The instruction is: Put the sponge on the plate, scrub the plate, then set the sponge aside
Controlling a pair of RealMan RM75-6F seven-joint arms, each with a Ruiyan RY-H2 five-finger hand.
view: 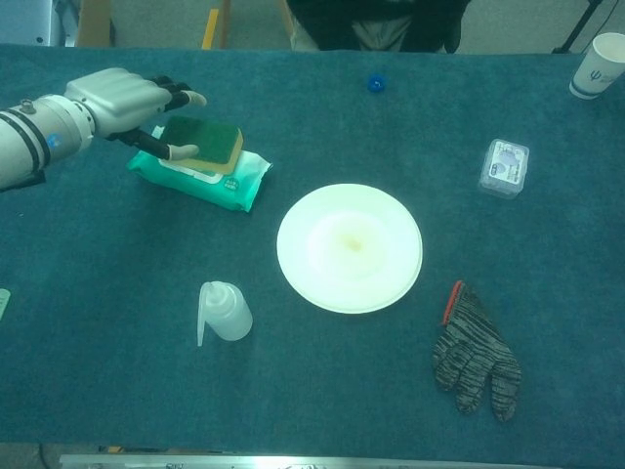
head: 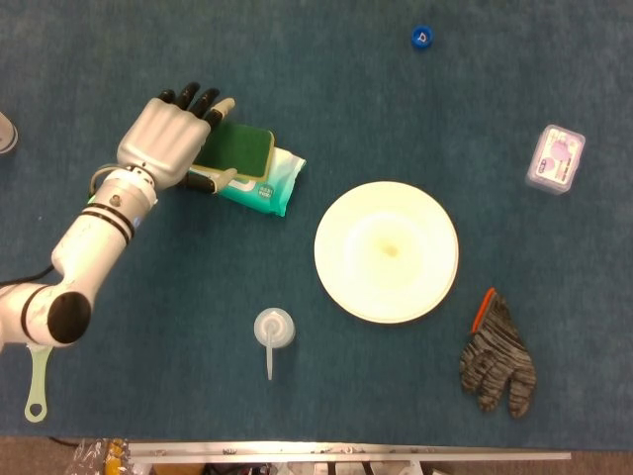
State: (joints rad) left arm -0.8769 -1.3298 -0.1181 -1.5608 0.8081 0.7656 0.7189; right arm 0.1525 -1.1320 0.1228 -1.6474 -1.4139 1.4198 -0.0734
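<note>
Blue cloth covers the whole tabletop (head: 326, 109), and everything lies spread out on it. At the far lower left of the head view a pale green brush (head: 38, 371) pokes out beside my arm. My left hand (head: 173, 143) sits in the upper left, lying over the left end of the sponge (head: 237, 148), fingers spread over its far side and the thumb along its near edge; I cannot tell for certain whether the grip has closed, so for now it reads as apart and reaching around it. My right hand does not show in either view. The sponge, green on top with a yellow underside, rests on a teal wet-wipe pack (head: 265, 183), which lies tilted with its right end toward the plate.

Lower centre-left, a small clear squeeze bottle (head: 273, 331) stands upright with the nozzle pointing at the lower edge. Right of centre sits the pale round plate (head: 387, 250), with a faint yellowish smear in its middle, well apart from the sponge. Near the top edge is a small blue bottle cap (head: 422, 38). Lower right of the plate lies a grey knitted work glove (head: 497, 360) with an orange cuff. In the upper right lies a small clear plastic box (head: 556, 158), and the chest view shows a paper cup (view: 599, 64) in its top right corner.
</note>
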